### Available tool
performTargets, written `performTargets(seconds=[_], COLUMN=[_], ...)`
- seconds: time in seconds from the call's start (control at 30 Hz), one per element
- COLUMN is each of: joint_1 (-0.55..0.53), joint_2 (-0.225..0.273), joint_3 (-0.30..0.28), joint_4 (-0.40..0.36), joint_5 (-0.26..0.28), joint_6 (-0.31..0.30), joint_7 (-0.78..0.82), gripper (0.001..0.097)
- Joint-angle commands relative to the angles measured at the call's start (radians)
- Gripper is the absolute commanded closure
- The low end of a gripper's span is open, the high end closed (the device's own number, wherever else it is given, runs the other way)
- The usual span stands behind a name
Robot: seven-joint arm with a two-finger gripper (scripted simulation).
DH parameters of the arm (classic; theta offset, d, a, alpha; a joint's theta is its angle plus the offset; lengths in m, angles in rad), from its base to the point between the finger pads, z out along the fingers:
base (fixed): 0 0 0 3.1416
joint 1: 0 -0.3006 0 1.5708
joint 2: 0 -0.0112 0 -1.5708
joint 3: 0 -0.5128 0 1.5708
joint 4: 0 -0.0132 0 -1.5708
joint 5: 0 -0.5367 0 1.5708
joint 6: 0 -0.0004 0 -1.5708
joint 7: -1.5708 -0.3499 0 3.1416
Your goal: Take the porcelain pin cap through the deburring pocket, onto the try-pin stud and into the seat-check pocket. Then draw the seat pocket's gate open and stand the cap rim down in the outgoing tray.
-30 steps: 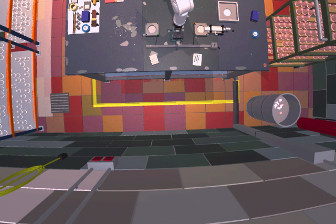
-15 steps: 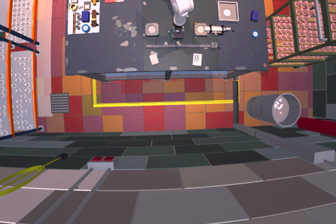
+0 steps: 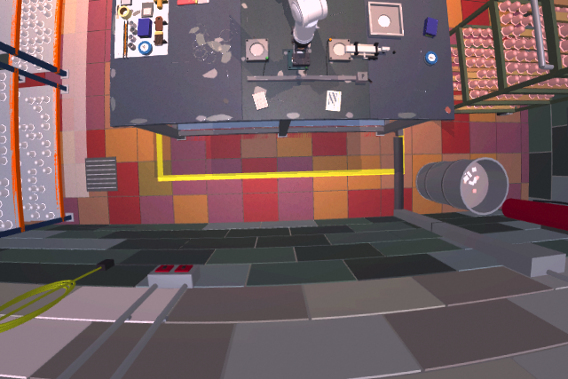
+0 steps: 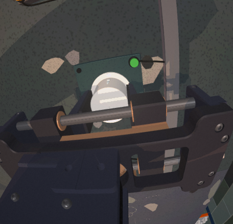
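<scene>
The white porcelain pin cap (image 4: 109,97) is partly hidden behind my gripper's guide rod in the wrist camera. It sits over the green try-pin stud plate (image 4: 108,72), whose corner light (image 4: 133,62) glows green. In the side camera my gripper covers the cap and most of the plate (image 3: 300,62). The deburring pocket (image 3: 256,49) stands to the left of the plate. The seat-check pocket (image 3: 339,49) stands to the right, with its white gate handle (image 3: 369,49) pointing right. The outgoing tray (image 3: 385,19) lies further right and back. My gripper (image 4: 108,99) is open above the cap.
A white board of small parts (image 3: 141,12) lies at the table's back left. A grey rail (image 3: 306,77) runs in front of the stations. Two paper cards (image 3: 259,100) (image 3: 333,100) lie near the front edge. A blue block (image 3: 430,26) and a blue-white disc (image 3: 430,58) lie at the right.
</scene>
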State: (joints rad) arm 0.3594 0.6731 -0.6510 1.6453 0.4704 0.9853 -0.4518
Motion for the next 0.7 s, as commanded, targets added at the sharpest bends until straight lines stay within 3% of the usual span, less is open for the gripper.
performTargets(seconds=[0.0,0.2,0.67], joint_1=[0.0,0.0,0.0], joint_2=[0.0,0.0,0.0], joint_3=[0.0,0.0,0.0], joint_4=[0.0,0.0,0.0], joint_5=[0.0,0.0,0.0], joint_6=[0.0,0.0,0.0], joint_7=[0.0,0.0,0.0], gripper=[0.0453,0.0333,0.0328])
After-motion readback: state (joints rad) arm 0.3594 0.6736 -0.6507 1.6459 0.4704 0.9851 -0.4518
